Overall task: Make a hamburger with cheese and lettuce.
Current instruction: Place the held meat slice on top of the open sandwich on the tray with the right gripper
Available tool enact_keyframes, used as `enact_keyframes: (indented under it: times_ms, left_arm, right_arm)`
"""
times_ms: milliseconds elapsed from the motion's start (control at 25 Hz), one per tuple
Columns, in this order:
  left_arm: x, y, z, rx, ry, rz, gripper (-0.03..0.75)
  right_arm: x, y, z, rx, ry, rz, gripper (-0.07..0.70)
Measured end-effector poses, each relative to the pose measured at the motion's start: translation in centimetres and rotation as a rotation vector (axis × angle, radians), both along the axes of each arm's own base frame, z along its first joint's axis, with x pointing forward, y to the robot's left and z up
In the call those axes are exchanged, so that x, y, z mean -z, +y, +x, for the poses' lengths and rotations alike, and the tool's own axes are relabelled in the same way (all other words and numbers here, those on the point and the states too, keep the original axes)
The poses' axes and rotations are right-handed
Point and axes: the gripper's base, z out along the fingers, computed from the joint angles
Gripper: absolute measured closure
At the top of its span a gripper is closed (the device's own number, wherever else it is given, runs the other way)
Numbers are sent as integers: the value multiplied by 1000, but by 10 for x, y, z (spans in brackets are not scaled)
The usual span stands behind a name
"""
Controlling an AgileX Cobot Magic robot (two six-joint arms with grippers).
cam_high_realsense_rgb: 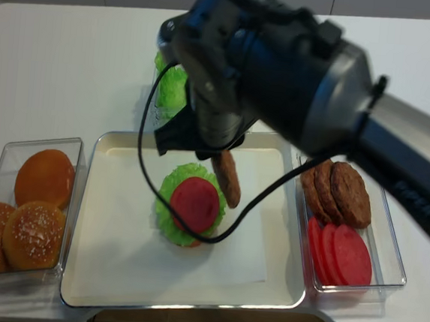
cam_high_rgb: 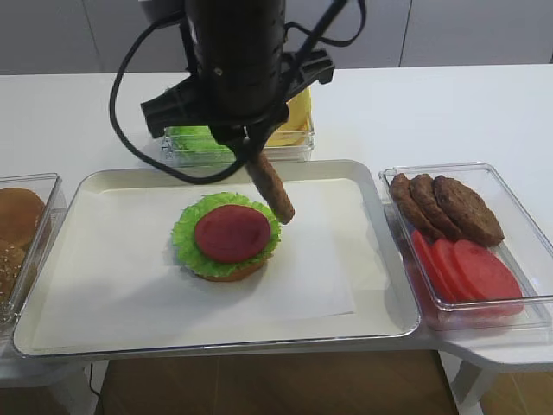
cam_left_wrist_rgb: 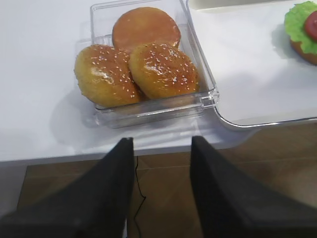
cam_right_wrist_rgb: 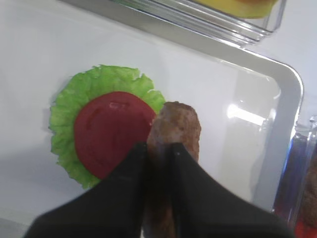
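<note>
Now the right black gripper [cam_right_wrist_rgb: 159, 148] pinches a brown round patty [cam_right_wrist_rgb: 173, 136] edge-on, just right of the half-built hamburger [cam_high_rgb: 229, 235] with frilly green lettuce [cam_high_rgb: 186, 232] on the tray's centre; released vertical, it may roll off

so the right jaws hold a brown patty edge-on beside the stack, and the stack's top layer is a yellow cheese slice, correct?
Not quite: the top layer is a round red tomato slice on frilly green lettuce, as the right wrist view shows. The right gripper does hold the brown patty edge-on beside the stack.
</note>
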Motion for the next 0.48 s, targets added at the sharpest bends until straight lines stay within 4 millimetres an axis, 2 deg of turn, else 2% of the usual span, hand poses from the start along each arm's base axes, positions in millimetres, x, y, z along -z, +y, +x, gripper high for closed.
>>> enact_keyframes:
  times_ms: [320, 480]
  left_arm:
    - [0, 0, 0, 0, 0, 0, 428]
    - [0, 0, 0, 0, 0, 0, 427]
  right_arm:
    - [24, 27, 2, -67, 20, -44, 527]
    - [32, 32, 3, -83, 26, -61, 527]
